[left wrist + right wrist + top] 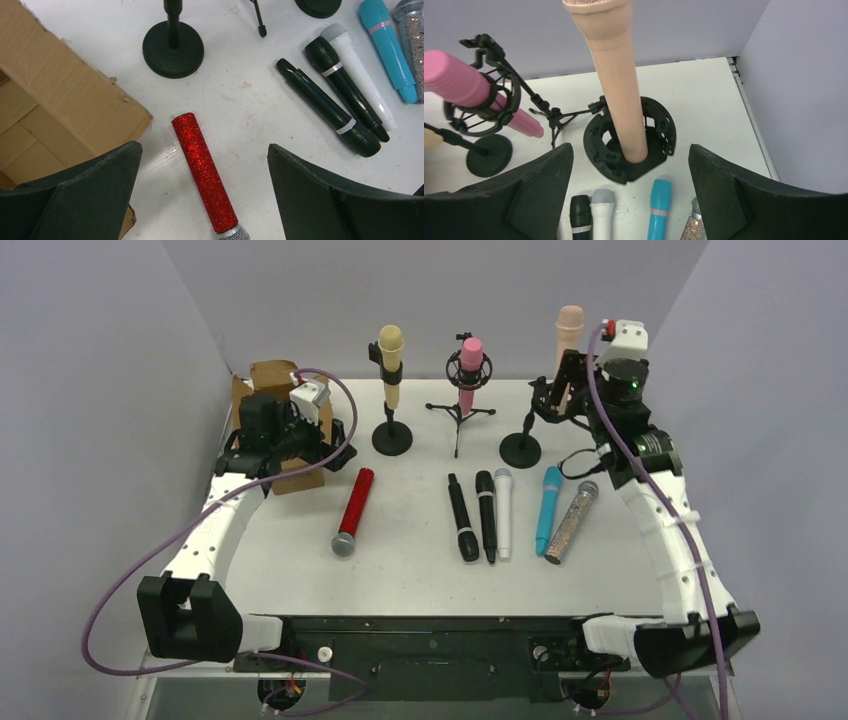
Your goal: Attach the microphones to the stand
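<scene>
Three microphones stand in stands at the back: a cream-yellow one (390, 350), a pink one (470, 365) in a tripod's shock mount, and a peach one (569, 325) upright in the black ring holder (599, 145) of the right stand. My right gripper (630, 170) is open just in front of that holder, its fingers apart from the peach microphone (616, 75). A red glitter microphone (202, 170) lies on the table under my open left gripper (205, 165), untouched. Two black (461, 517), a white (503, 510), a teal (548, 508) and a glittery one (572, 522) lie side by side at centre.
A brown cardboard box (268, 380) sits at the back left, right beside my left gripper (300, 445). Round stand bases (391, 438) (520, 450) and the tripod legs (460, 410) stand behind the lying microphones. Walls close in on three sides.
</scene>
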